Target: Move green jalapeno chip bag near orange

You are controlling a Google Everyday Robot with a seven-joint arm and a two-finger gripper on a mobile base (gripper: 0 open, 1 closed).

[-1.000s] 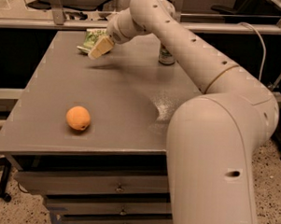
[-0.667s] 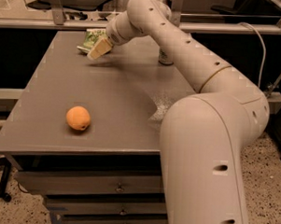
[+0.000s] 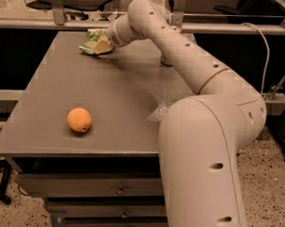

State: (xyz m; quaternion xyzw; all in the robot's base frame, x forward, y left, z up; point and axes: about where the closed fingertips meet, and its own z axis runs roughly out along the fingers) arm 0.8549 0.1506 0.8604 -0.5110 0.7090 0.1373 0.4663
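Observation:
The green jalapeno chip bag point(image 3: 92, 38), crinkled green and white, lies flat at the far left of the grey table point(image 3: 115, 86). My gripper point(image 3: 102, 45) is right at the bag's near right edge, touching or lying over it, with the arm reaching in from the right. The orange point(image 3: 79, 119), small and round, sits alone near the table's front left edge, well away from the bag and the gripper.
A can point(image 3: 166, 61) stands at the far side, mostly hidden behind my arm. A patch of glare point(image 3: 157, 112) lies on the table top by my arm. Drawers sit below the front edge. A rail runs behind the table.
The gripper stays at the chip bag with hardly any shift. The arm's large near links have swung a little to the left. The orange has not moved.

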